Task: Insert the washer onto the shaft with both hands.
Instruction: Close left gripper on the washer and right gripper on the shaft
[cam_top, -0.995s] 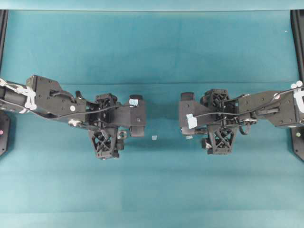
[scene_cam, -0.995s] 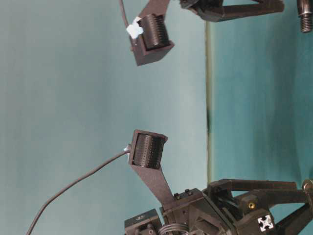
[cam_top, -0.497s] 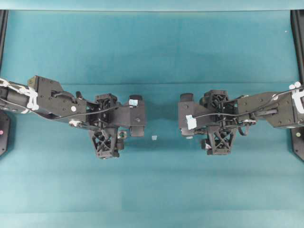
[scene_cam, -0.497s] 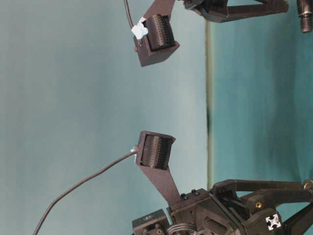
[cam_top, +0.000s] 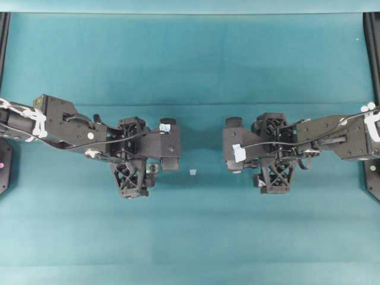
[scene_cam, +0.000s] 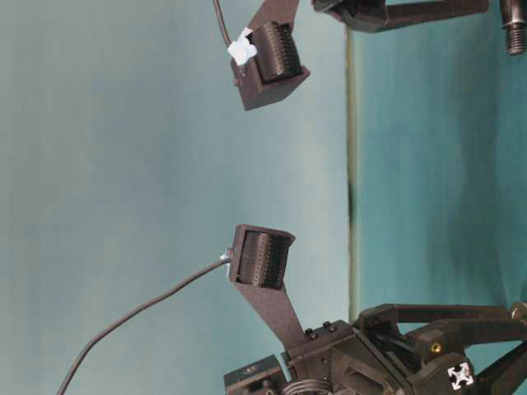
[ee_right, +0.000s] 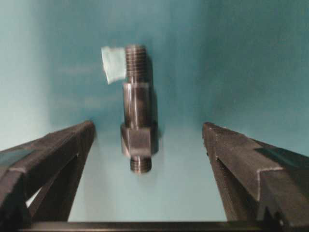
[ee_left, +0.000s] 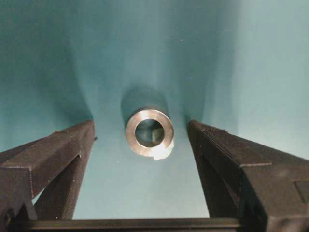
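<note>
From overhead, the two black arms reach in from either side of the teal counter (cam_top: 190, 237) and face each other across a gap; the left gripper (cam_top: 168, 144) and the right gripper (cam_top: 231, 144) both hang with their fingers spread wide, holding nothing. The washer (cam_top: 152, 168) peeks out as a small silvery ring just beneath the left arm's body, and a tiny pale tape scrap (cam_top: 193, 172) lies on the counter between the two arms. The table-level view is turned on its side: one ribbed wrist camera (scene_cam: 262, 258) with a cable stands in the middle, another camera (scene_cam: 274, 54) with a bit of white tape sits near the top, well apart, and the shaft's threaded tip (scene_cam: 515, 34) shows at the upper right edge. From the left wrist, the washer (ee_left: 149, 132) lies flat on the counter between the open fingers (ee_left: 53, 154), touching neither, with a pale fleck at its lower edge. From the right wrist, the shaft (ee_right: 137, 126) lies lengthwise on the counter between the spread fingers (ee_right: 241, 159), nearer the left one, a pale tape piece (ee_right: 114, 64) beside its far threaded end.
</note>
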`<state>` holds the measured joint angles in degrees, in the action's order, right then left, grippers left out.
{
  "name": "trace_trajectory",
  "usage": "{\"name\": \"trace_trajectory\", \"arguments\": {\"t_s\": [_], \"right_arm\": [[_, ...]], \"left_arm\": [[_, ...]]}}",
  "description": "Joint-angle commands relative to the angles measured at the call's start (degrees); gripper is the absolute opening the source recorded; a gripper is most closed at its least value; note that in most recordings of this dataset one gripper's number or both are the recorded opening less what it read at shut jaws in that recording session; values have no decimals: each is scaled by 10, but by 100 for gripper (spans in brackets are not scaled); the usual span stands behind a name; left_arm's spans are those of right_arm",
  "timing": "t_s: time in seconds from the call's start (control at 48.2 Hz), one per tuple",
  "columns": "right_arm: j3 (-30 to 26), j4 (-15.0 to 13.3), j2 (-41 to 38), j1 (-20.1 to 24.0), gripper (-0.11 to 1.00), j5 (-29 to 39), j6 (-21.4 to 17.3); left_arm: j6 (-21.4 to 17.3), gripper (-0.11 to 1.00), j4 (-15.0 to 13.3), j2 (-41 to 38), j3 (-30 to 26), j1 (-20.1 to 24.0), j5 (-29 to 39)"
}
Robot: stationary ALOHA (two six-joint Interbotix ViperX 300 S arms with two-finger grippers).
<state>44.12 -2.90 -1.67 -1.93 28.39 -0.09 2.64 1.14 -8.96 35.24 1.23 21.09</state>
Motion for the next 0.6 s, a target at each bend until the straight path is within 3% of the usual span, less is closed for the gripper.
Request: {"name": "trace_trajectory", "arguments": {"t_s": [0.0,0.58], "right_arm": [[-3,1,3,1,93,3,4],[-7,1,-9,-7,93,-4,5]], "left_arm": [[2,84,1,-2,-1,0,-2],[3,84,1,-1,-2,0,-2]]}}
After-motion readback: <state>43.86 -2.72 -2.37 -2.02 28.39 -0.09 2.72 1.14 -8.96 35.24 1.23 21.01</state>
